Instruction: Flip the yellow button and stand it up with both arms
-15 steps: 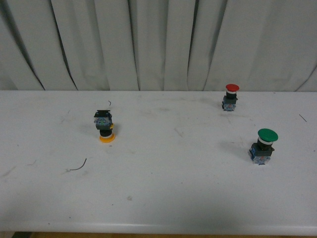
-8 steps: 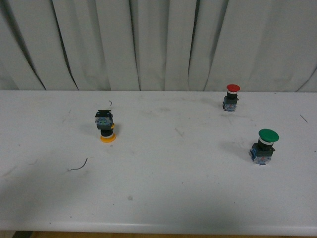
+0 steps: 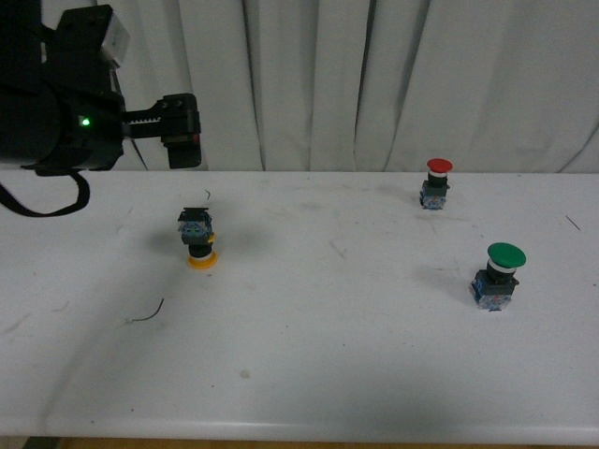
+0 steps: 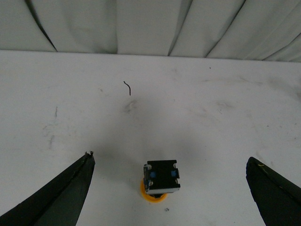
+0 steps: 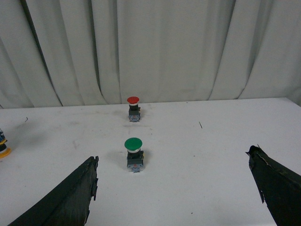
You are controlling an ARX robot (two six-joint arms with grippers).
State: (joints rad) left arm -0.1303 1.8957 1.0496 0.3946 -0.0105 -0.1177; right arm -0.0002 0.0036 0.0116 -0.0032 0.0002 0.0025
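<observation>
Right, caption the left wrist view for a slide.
Open left gripper frames the yellow button, resting cap-down on the white table.

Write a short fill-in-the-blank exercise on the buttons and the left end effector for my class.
1. The yellow button rests on its ____, base upward.
2. The left end effector is ____, still well above that button.
3. ____ other buttons stand cap-up: the red button and the green button.
Missing words: cap; open; two.
</observation>
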